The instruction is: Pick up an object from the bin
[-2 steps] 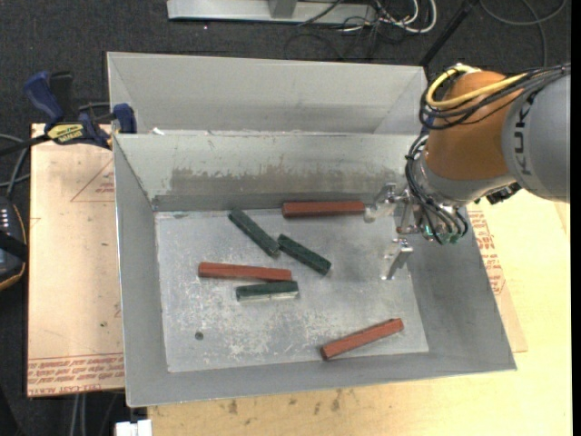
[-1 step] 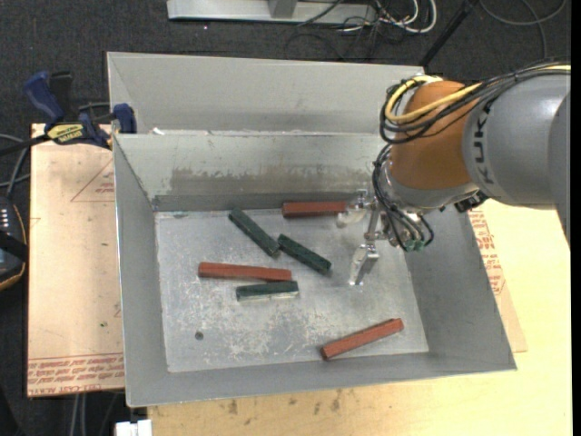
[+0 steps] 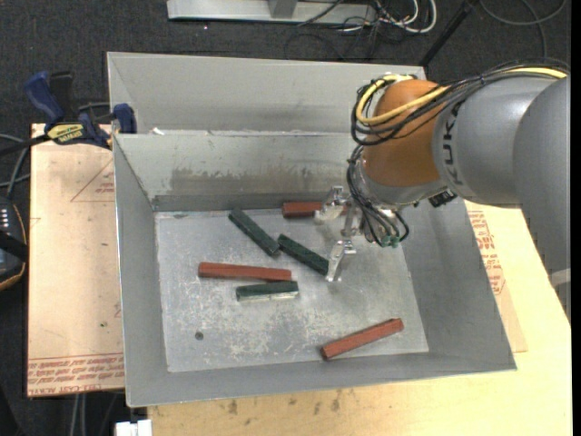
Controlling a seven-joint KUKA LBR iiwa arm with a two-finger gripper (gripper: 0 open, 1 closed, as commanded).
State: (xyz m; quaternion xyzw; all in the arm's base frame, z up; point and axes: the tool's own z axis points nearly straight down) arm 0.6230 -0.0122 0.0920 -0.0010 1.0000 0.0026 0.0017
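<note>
Dark green slim flat bar (image 3: 302,254) lies at frame centre, just left of the gripper (image 3: 336,269); whether that is open or closed we cannot tell. We judge the bar light and stiff, best pinched across its narrow width.

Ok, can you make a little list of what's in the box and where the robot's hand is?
bin: grey metal
left red bar: lying flat, left of the middle
back red bar: short, by the back wall
front red bar: near the front right, tilted
upper green bar: dark, slanted
middle green bar: dark, slanted
lower green bar: just under the left red bar
gripper: at the right end of the middle green bar
</note>
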